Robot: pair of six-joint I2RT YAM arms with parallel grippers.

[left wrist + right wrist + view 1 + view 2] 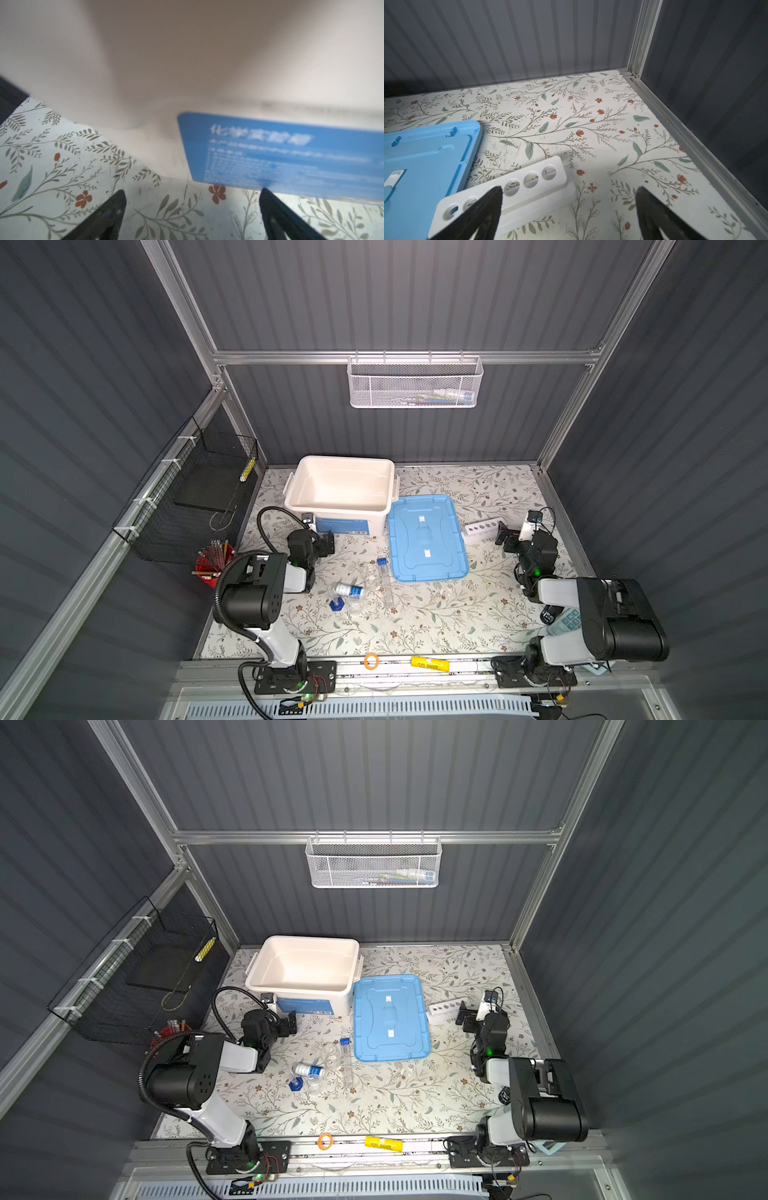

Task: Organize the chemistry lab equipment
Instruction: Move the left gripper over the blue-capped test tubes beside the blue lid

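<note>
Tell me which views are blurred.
Left wrist view: the white bin and its blue label are out of focus; right wrist view: sharp on the white holed rack and blue lid; both top views: the clear flask nearly vanishes against the floral tabletop.

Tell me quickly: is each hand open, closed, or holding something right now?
Left hand: open, holding nothing, facing the white box.
Right hand: open, holding nothing, next to the rack.

Both top views looked steeply down from high above the near edge, sharing the whole worktop (415, 626). The left wrist camera sat blurringly close to the white bin (145, 52). The right wrist camera faced the far right corner, low over the white holed rack (521, 182) and blue lid (425, 158).
</note>
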